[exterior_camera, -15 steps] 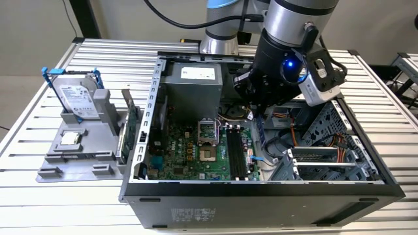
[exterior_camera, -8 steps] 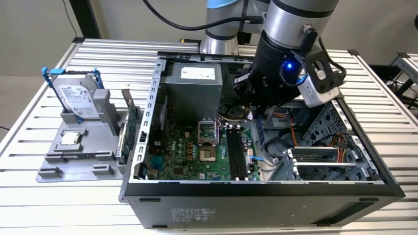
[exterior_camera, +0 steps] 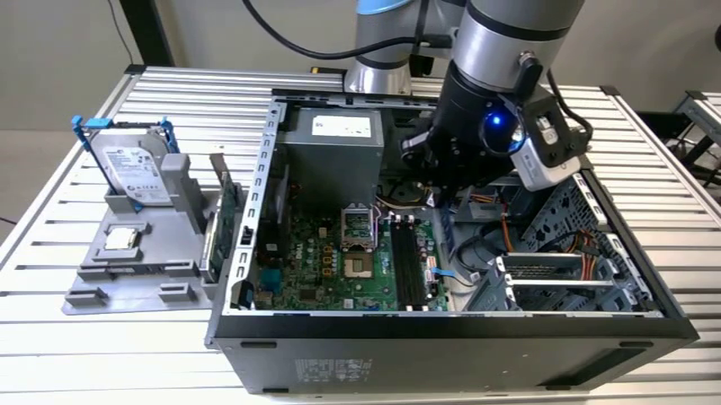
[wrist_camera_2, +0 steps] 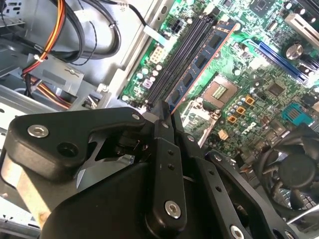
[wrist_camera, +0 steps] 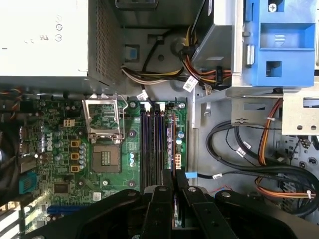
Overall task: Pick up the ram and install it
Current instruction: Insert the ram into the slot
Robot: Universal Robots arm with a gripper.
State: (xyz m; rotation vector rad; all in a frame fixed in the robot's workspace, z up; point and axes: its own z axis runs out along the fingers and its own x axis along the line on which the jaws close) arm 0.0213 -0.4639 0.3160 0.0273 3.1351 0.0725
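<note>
Second wrist view: the claw (wrist_camera_2: 167, 117) pinches the ram (wrist_camera_2: 202, 62) by one end; it looks light, thin, stiff and breakable, best held by its edges.

Robotics lab / PC-assembly test cell: slatted aluminium surface (exterior_camera: 90, 354), open PC case (exterior_camera: 451, 337) w/ bare motherboard (exterior_camera: 327, 266), grey fixture (exterior_camera: 135, 278) holding a hard drive (exterior_camera: 130, 169), robot arm (exterior_camera: 496, 76) overhead.

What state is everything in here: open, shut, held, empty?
hand: shut on the ram.
ram: held, not in a slot.
memory slots: empty.
processor socket: cover flipped up.
computer case: side open.
hard drive: standing in a grey holder outside the case.
</note>
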